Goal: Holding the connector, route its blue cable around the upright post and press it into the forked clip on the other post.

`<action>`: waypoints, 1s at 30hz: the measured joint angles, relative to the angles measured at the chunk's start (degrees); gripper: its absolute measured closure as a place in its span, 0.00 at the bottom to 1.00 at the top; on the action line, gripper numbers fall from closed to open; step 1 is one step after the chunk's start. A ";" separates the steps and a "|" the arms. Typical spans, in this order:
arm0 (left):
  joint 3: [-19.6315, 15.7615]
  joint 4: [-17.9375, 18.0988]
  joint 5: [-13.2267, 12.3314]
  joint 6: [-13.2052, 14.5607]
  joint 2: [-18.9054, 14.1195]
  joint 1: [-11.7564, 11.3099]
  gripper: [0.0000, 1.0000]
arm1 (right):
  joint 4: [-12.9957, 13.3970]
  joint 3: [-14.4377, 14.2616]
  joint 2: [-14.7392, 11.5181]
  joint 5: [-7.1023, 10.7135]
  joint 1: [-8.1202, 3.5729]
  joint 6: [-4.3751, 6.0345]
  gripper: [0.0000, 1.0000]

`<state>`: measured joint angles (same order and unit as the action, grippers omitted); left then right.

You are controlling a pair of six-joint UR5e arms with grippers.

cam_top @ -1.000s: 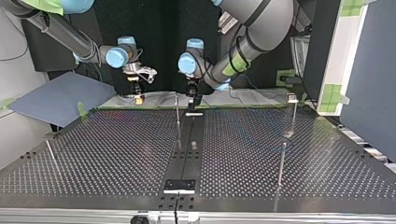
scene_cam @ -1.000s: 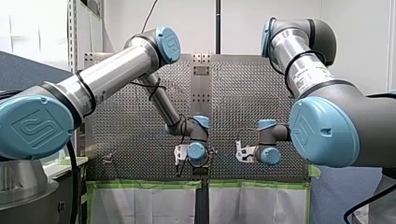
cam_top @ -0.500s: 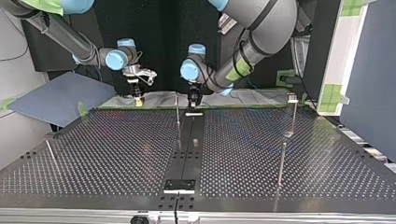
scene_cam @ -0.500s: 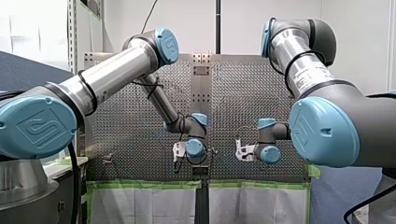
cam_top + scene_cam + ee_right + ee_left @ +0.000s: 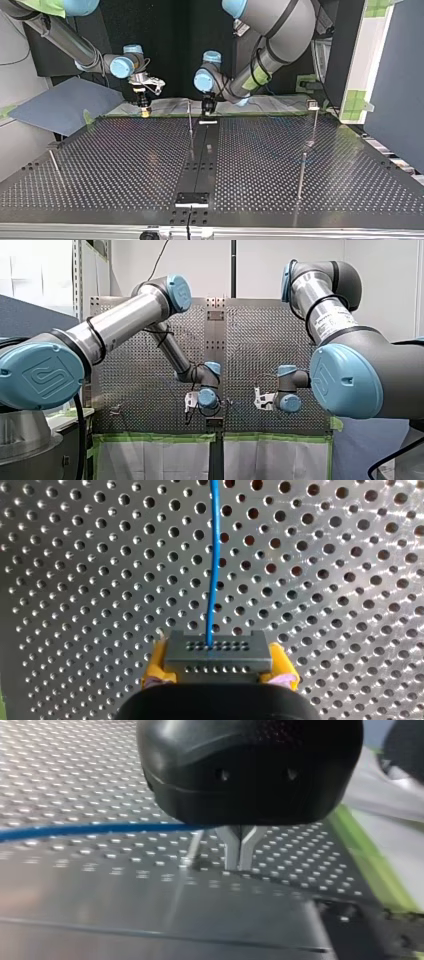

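My right gripper (image 5: 218, 652) is shut on the grey connector (image 5: 218, 659), which sits between its yellow pads. The blue cable (image 5: 214, 560) leaves the connector and runs straight ahead over the perforated table. In the top view this gripper (image 5: 145, 109) hangs at the back left edge. My left gripper (image 5: 239, 862) has its metal fingers together at the tips, close beside a thin upright post (image 5: 194, 849). The blue cable (image 5: 95, 828) runs up to these fingers and disappears under the housing, so a pinch cannot be seen. In the top view it (image 5: 207, 107) hovers by the middle post (image 5: 190, 120).
A post with a forked clip (image 5: 313, 104) stands at the top view's right, with another plain post (image 5: 301, 175) nearer the camera. A short post (image 5: 54, 165) leans at the left. A dark rail (image 5: 197, 165) runs down the table's middle. Green tape (image 5: 370, 855) marks the table's edge.
My left gripper's wrist has come lower beside the middle post in the top view, and its fingers have drawn together. My right gripper has shifted slightly toward that view's left.
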<state>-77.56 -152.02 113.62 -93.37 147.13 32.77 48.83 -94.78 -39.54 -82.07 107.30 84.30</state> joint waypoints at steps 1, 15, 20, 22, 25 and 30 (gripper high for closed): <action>0.41 -0.53 -0.04 0.29 0.49 0.06 0.93 | -0.09 0.03 0.00 -0.02 -0.03 -0.05 1.00; 2.66 -3.81 0.03 1.47 1.80 0.71 0.42 | -0.48 0.04 0.04 0.12 -0.03 -0.26 1.00; 2.67 -3.91 0.38 1.58 1.68 1.14 0.12 | -0.48 0.04 0.08 0.20 -0.09 -0.25 1.00; 2.67 -3.95 0.49 1.58 1.65 1.37 0.05 | -0.48 0.03 0.09 0.22 -0.12 -0.25 1.00; 2.65 -4.02 0.56 1.56 1.59 1.67 0.00 | -0.49 0.03 0.12 0.23 -0.11 -0.20 1.00; 2.29 -4.14 0.44 1.52 0.70 2.37 0.00 | -0.55 0.04 0.21 0.23 -0.12 -0.22 1.00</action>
<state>-75.26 -156.17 114.05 -91.85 147.83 35.14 48.28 -94.73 -39.32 -81.84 107.18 84.08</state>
